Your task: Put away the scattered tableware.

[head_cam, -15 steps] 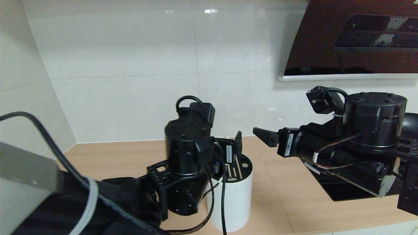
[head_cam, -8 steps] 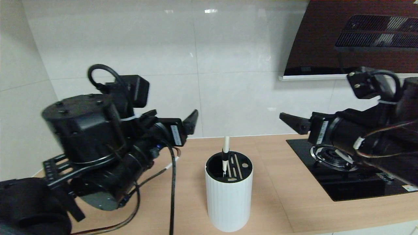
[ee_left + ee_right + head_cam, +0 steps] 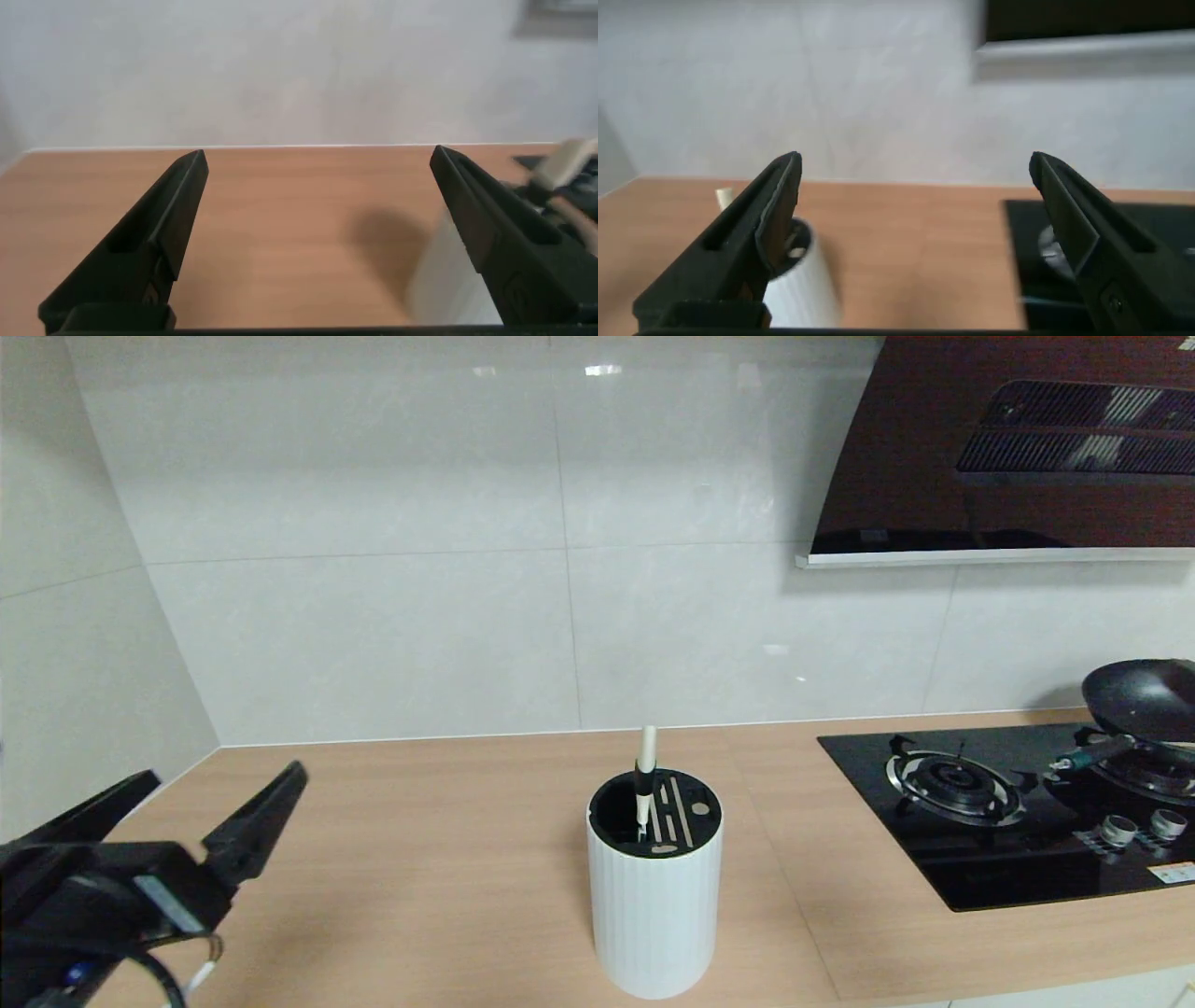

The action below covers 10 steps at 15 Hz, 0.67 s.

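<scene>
A white ribbed utensil holder with a black slotted top stands on the wooden counter near its front edge. One utensil with a cream handle stands upright in a slot. My left gripper hangs open and empty low at the left, well away from the holder. In the left wrist view the left gripper is wide apart, with the holder and the handle off to one side. My right gripper is open and empty too, with the holder beyond one finger.
A black gas hob lies at the right, with a dark pan on its far burner and knobs at the front. A dark range hood hangs above. Bare wooden counter stretches left of the holder; tiled walls close the back and left.
Both arms have drawn back from above the holder. The left one went off to the left, the right one went off to the right. The cream-handled utensil stays standing in the holder.
</scene>
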### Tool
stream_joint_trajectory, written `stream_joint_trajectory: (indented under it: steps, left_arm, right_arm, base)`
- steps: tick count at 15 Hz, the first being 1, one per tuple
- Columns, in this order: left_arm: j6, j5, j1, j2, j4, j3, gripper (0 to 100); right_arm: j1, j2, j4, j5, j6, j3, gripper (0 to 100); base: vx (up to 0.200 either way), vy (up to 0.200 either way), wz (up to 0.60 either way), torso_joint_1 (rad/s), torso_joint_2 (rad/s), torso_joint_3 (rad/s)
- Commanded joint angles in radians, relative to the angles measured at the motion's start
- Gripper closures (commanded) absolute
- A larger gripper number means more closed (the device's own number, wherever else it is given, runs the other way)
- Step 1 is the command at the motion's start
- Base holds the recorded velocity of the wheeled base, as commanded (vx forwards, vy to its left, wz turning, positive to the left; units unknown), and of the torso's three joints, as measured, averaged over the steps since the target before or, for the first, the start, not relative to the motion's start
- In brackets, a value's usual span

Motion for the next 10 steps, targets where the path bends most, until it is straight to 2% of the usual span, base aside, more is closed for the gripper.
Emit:
stream_joint_trajectory:
  steps: [1,3,4,5,6,7,9,10]
  left_arm:
    - [0.028,0.0,0.128,-0.363,0.159,0.085,0]
    - [0.034,-0.02,0.195,-0.604,0.378,0.078,0]
    - [0.037,-0.031,0.203,-0.641,0.413,0.077,0]
    - [0.039,-0.098,0.267,-0.829,0.619,0.054,0]
    - [0.039,-0.14,0.309,-0.903,0.722,0.029,0]
    - [0.045,-0.16,0.335,-0.923,0.774,0.02,0]
    - [0.045,-0.138,0.369,-0.918,0.738,0.032,0]
    - [0.045,-0.134,0.404,-0.918,0.702,0.062,0]
  right_arm:
    - [-0.124,-0.398,0.241,0.0,-0.023,0.042,0]
    - [-0.178,-0.593,0.458,-0.002,-0.025,-0.003,0]
    - [-0.186,-0.616,0.492,-0.003,-0.025,-0.013,0]
    - [-0.226,-0.712,0.666,-0.003,-0.025,-0.069,0]
    - [-0.238,-0.728,0.715,-0.011,-0.02,-0.073,0]
    - [-0.266,-0.728,0.715,-0.025,-0.008,-0.066,0]
    - [-0.332,-0.728,0.715,-0.029,0.021,-0.029,0]
    - [-0.405,-0.768,0.715,-0.017,0.014,0.02,0]
  base:
    - [0.0,0.0,0.0,0.0,0.0,0.0]
    - [0.0,0.0,0.0,0.0,0.0,0.0]
    - [0.0,0.0,0.0,0.0,0.0,0.0]
    - [0.0,0.0,0.0,0.0,0.0,0.0]
    - [0.0,0.0,0.0,0.0,0.0,0.0]
    - [0.0,0.0,0.0,0.0,0.0,0.0]
    - [0.0,0.0,0.0,0.0,0.0,0.0]
    - [0.0,0.0,0.0,0.0,0.0,0.0]
